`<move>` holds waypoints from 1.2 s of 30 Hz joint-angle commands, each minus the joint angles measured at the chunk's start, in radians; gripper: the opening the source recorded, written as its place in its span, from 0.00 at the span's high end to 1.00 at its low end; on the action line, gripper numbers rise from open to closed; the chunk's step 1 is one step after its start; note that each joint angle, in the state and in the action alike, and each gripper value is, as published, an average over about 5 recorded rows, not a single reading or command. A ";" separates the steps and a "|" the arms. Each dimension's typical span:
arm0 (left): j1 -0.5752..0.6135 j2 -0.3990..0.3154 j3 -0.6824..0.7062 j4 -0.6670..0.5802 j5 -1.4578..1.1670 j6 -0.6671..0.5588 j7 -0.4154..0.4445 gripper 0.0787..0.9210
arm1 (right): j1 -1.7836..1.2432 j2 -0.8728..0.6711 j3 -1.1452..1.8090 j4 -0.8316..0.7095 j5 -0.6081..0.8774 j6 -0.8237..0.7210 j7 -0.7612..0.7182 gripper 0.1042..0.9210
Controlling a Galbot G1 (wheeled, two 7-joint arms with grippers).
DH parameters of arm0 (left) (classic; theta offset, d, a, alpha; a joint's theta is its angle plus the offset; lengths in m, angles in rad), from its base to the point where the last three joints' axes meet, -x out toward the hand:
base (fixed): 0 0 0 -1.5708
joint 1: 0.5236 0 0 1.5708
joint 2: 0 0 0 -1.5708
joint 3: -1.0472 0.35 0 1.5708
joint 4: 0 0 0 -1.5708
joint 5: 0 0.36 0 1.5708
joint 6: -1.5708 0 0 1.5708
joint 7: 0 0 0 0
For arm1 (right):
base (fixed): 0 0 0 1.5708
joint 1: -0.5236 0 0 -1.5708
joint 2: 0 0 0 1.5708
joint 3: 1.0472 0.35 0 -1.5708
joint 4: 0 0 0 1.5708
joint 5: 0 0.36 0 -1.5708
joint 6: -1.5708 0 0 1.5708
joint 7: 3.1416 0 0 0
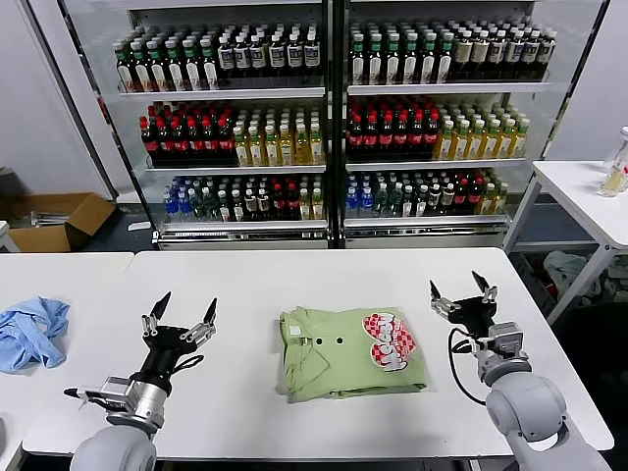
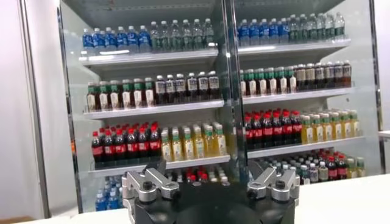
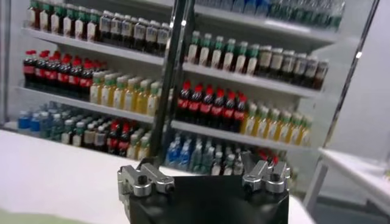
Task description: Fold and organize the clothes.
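Lying folded on the white table (image 1: 245,275), the green shirt (image 1: 351,351) sits between the left gripper (image 1: 182,314) and right gripper (image 1: 461,287), both spread apart, holding nothing.

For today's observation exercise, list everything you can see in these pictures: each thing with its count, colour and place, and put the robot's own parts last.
shirt: one, light green with a red-and-white checkered print, folded, on the white table between the two grippers.
cloth: one, light blue, crumpled, on the table at the robot's far left.
table: one main, white, in front of the robot.
side table: one, white, at the far right, with a bottle on it.
drinks cooler: one, glass-fronted, behind the table; shelves of many bottles, too many to count.
cardboard box: one, brown, on the floor at the left.
left gripper: one, black, open, above the table left of the shirt.
right gripper: one, black, open, right of the shirt.
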 commanded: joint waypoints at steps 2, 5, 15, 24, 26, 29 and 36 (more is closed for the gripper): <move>-0.144 -0.001 0.020 0.107 -0.002 0.005 0.038 0.12 | 0.041 -0.007 0.026 -0.114 -0.073 0.138 -0.039 0.12; -0.159 0.003 0.025 0.130 0.004 -0.002 0.039 0.12 | 0.049 -0.006 0.027 -0.122 -0.072 0.135 -0.045 0.12; -0.174 0.012 0.030 0.165 -0.004 -0.007 0.047 0.12 | 0.073 -0.005 0.027 -0.136 -0.049 0.130 -0.046 0.12; -0.158 0.015 0.035 0.157 -0.018 -0.011 0.050 0.12 | 0.067 -0.001 0.036 -0.124 -0.061 0.123 -0.086 0.12; -0.149 0.019 0.032 0.153 -0.022 -0.015 0.054 0.12 | 0.068 0.003 0.039 -0.129 -0.071 0.134 -0.089 0.12; -0.142 0.021 0.030 0.146 -0.022 -0.019 0.057 0.12 | 0.067 0.006 0.042 -0.140 -0.090 0.151 -0.096 0.12; -0.135 0.013 0.023 0.154 -0.019 -0.046 0.053 0.12 | 0.062 0.007 0.050 -0.163 -0.100 0.168 -0.096 0.12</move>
